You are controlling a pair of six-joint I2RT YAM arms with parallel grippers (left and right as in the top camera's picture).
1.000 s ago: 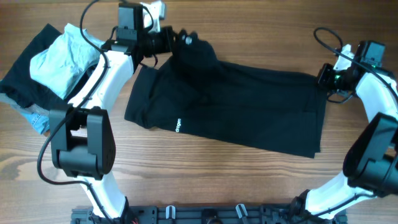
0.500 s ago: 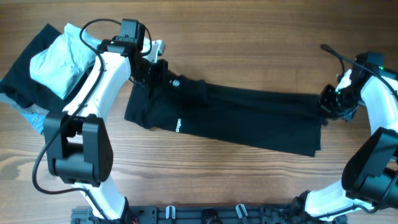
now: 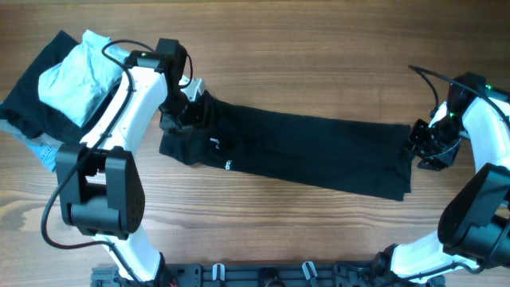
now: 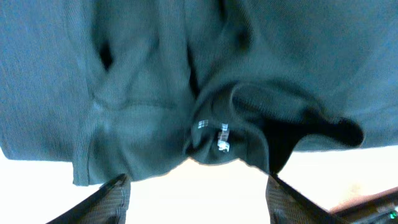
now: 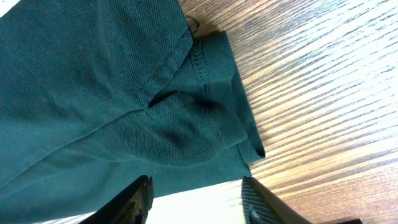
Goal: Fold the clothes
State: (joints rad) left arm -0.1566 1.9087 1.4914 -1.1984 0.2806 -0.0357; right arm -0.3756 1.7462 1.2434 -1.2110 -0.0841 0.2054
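a black shirt (image 3: 303,153) lies stretched in a long, narrow band across the middle of the wooden table (image 3: 319,48), running from left of centre down toward the right edge of the overhead frame. its left end is bunched and wider, with a small white logo (image 3: 229,165) near the lower edge. the left fingers (image 3: 191,114) sit over that bunched left end; in the left wrist view they are spread wide at the bottom corners of the frame, with nothing pinched between them, and the crumpled collar with a small white label (image 4: 222,138) lies just beyond them. the right fingers (image 3: 421,148) hang at the shirt's right end; in the right wrist view they are also spread apart and hold nothing, while a folded hem (image 5: 217,68) rests on the wood grain above them. in the upper left of the overhead frame, well apart from the shirt, a light blue garment (image 3: 76,72) is heaped on dark cloth (image 3: 36,80).
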